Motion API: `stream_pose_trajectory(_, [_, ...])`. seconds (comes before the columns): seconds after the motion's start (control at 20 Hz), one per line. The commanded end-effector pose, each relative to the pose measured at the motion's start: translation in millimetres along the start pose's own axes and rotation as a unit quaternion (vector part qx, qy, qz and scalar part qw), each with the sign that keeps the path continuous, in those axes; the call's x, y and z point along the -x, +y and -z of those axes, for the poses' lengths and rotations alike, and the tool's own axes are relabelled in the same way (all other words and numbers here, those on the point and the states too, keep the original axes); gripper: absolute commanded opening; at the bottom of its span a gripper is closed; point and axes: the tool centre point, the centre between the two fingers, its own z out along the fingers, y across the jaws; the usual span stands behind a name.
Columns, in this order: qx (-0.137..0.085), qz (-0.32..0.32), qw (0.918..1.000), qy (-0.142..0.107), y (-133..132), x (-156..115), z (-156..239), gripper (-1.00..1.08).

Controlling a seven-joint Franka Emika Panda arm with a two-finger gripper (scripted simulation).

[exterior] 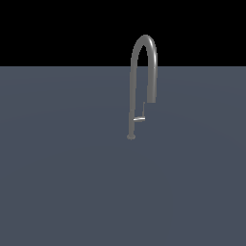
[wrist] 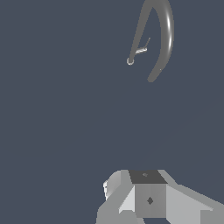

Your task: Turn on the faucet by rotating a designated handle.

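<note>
1. The faucet [exterior: 142, 72] stands upright on the flat slate-grey tabletop [exterior: 57, 182], a thin grey metal pipe rising from a small round base flange and bending over in an inverted-U arch.
2. The handle [exterior: 140, 118] is a short, shiny silver bar that sticks out sideways from the pipe low down, just above the base, toward the exterior view's right, with a slim upright piece rising at its outer end.
3. The arm does not show in the exterior view; the wrist view shows only part of the pale grey, faceted gripper [wrist: 148, 199] body.
4. I cannot tell whether the jaws are released or clenched, as the fingertips are out of the picture; nothing appears held.
5. In the wrist view the faucet [wrist: 162, 39] and handle [wrist: 141, 50] lie well apart from the gripper, ahead of it across bare tabletop.
6. The bar's long axis is roughly level, so I judge the coming move must first close this gap and then push sideways on the bar.
</note>
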Motion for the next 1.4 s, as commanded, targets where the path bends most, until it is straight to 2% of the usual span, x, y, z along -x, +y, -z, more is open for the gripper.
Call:
stream_pose_trajectory(0.0, [0.0,0.0,1.0,0.0,0.0,0.0,0.0,-1.0])
stream_pose_trajectory(0.4, [0.009,-0.004,0.9999,0.007,17.0,-0.9,9.8,-1.0])
stream_pose_trajectory(0.7, [0.007,-0.007,0.9999,0.005,16.4,-2.4,9.7,-1.0])
stream_pose_trajectory(1.0, [-0.007,-0.023,0.9997,-0.008,14.0,-12.4,10.0,-1.0])
stream_pose_trajectory(1.35, [-0.037,-0.059,0.9969,-0.038,9.1,-35.8,9.0,-1.0])
